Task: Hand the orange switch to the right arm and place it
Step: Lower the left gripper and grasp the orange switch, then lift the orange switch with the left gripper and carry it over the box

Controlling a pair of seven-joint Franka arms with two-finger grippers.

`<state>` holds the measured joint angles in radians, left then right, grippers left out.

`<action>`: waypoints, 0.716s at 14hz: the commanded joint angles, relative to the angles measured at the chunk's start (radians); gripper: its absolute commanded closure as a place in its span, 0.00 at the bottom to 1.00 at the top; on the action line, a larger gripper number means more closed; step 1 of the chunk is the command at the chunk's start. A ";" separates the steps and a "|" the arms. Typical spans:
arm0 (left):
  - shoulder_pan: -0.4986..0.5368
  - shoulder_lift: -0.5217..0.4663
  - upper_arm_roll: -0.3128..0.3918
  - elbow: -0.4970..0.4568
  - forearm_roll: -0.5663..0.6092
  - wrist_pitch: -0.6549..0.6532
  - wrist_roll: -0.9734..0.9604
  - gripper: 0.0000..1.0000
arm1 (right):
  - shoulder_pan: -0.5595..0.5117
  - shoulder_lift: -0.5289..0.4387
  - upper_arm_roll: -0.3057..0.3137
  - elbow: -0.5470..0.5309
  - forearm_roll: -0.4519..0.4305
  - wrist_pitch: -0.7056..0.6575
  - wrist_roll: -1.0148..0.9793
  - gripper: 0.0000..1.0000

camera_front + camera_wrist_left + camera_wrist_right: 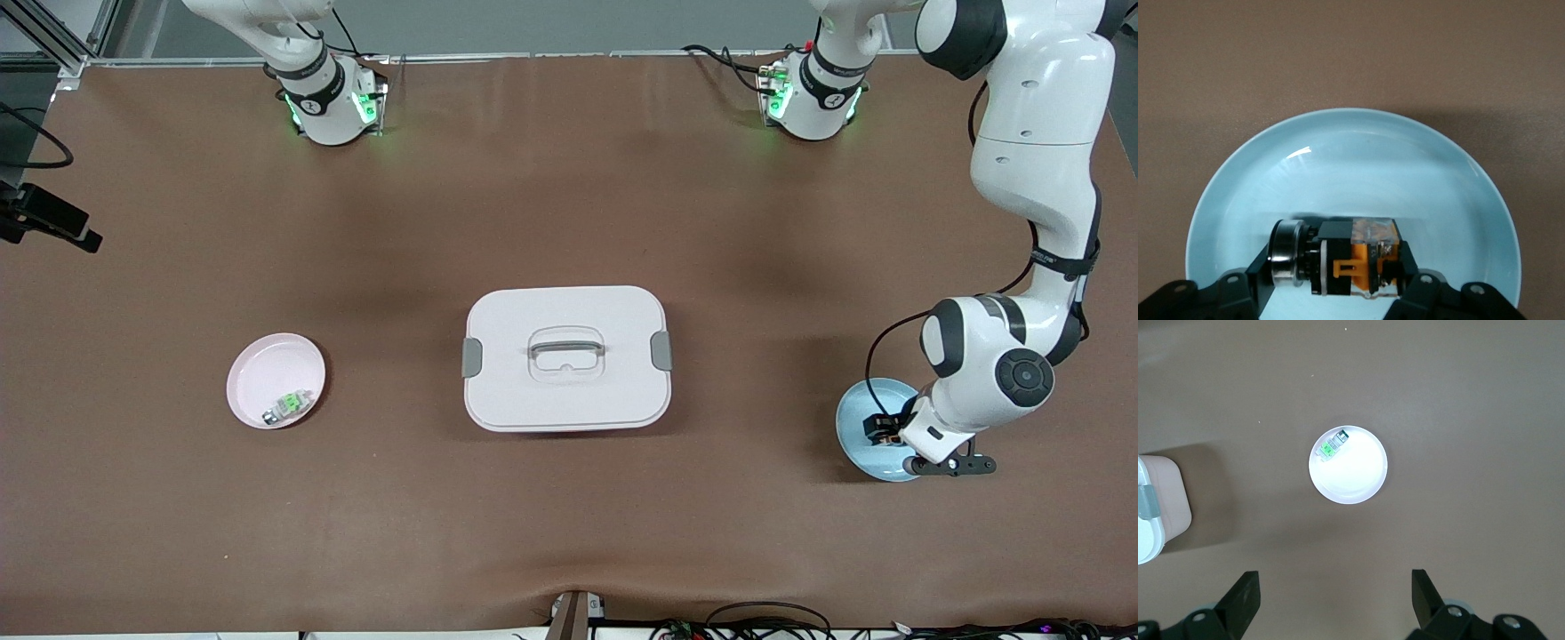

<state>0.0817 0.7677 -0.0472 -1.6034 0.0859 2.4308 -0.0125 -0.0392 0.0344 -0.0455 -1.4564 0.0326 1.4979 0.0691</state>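
The switch (1355, 259) is a blocky black body with an orange plastic face and a ribbed silver ring at one end. It lies on its side in a glossy pale-blue round plate (1238, 193) at the left arm's end of the matte brown bench (569, 204). Its long axis runs from one finger to the other.

The left claw (1338, 273) is down in the plate, clenched on the switch, with a black finger (1261, 267) touching each end.

The right claw (1335, 593) hangs wide apart and empty over bare bench beside a pink plate (1361, 477), which holds a green-and-silver part (1333, 445). A smooth rounded white box (569, 356) with grey clips sits mid-bench.
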 commanded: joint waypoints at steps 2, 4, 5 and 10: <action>0.001 0.001 -0.002 0.028 0.017 0.001 0.005 1.00 | -0.005 -0.021 0.004 -0.010 0.009 0.004 0.009 0.00; 0.009 -0.021 -0.002 0.040 0.018 -0.001 0.008 1.00 | -0.004 -0.019 0.004 -0.010 0.009 0.002 0.008 0.00; 0.007 -0.028 -0.003 0.043 0.018 -0.013 0.005 1.00 | -0.004 -0.019 0.004 -0.010 0.009 0.004 0.009 0.00; -0.005 -0.137 -0.017 0.045 -0.001 -0.110 -0.035 1.00 | -0.004 -0.019 0.004 -0.010 0.009 0.004 0.008 0.00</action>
<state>0.0814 0.6973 -0.0549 -1.5429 0.0857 2.3789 -0.0217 -0.0392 0.0343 -0.0454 -1.4563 0.0326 1.4986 0.0691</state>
